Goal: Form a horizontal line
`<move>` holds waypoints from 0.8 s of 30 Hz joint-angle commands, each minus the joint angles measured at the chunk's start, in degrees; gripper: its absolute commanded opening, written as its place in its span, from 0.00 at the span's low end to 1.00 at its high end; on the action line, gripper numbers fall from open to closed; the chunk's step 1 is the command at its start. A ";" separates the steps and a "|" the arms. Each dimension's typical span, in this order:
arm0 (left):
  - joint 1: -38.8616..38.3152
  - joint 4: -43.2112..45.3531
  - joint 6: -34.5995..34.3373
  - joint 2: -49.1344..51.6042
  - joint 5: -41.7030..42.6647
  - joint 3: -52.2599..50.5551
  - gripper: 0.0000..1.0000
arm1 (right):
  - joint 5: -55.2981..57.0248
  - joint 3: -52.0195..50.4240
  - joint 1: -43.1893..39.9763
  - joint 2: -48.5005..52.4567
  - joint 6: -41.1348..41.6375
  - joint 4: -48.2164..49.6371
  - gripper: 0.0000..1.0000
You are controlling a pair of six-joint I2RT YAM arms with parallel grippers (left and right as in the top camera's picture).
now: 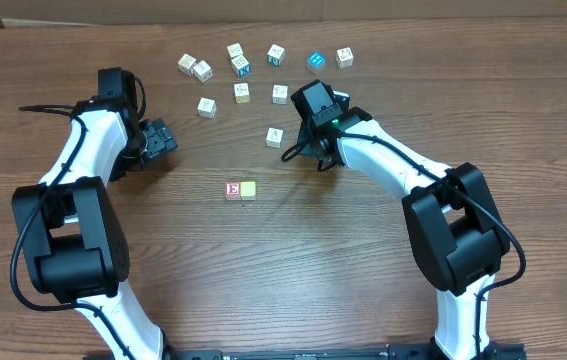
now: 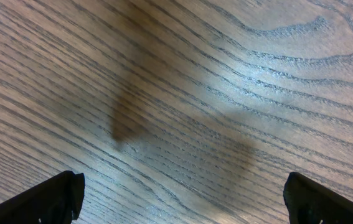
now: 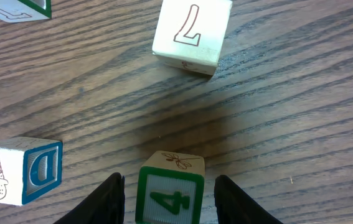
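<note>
Line (image 1: 241,190): from above, just a red E cube (image 1: 233,190) touching a pale yellow cube (image 1: 249,189), in the middle of the table (image 1: 343,250).

Left wrist: left gripper (image 2: 181,186) is spread wide over the table.

Right wrist: right gripper (image 3: 170,186) is spread around a green 4 cube (image 3: 169,200), not touching it.

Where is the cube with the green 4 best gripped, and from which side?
Take the green 4 cube by its two flat side faces, left and right of the numeral, coming down from above. It sits flat on the table, and the right gripper stands open astride those faces.
</note>
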 commanded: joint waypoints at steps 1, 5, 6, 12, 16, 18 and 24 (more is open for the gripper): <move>-0.28 0.04 -0.20 -0.66 -0.70 -0.26 0.99 | 0.81 -0.35 -0.09 0.33 -0.17 -0.13 0.45; -0.28 0.04 -0.20 -0.66 -0.70 -0.26 1.00 | 0.81 -0.35 -0.09 0.33 -0.20 -0.17 0.45; -0.28 0.04 -0.20 -0.66 -0.70 -0.26 1.00 | 0.81 -0.35 -0.09 0.33 -0.20 -0.17 0.45; -0.28 0.04 -0.20 -0.66 -0.70 -0.26 1.00 | 0.83 -0.35 -0.09 0.33 -0.20 -0.52 0.45; -0.28 0.04 -0.20 -0.68 -0.70 -0.26 1.00 | 0.81 -0.35 -0.09 0.33 -0.22 -1.11 0.44; -0.28 0.04 -0.20 -0.68 -0.70 -0.26 0.99 | 0.81 -0.35 -0.09 0.33 -0.22 -1.25 0.44; -0.28 0.04 -0.20 -0.66 -0.70 -0.26 1.00 | 1.20 -0.35 -0.09 0.31 -1.60 -1.25 0.40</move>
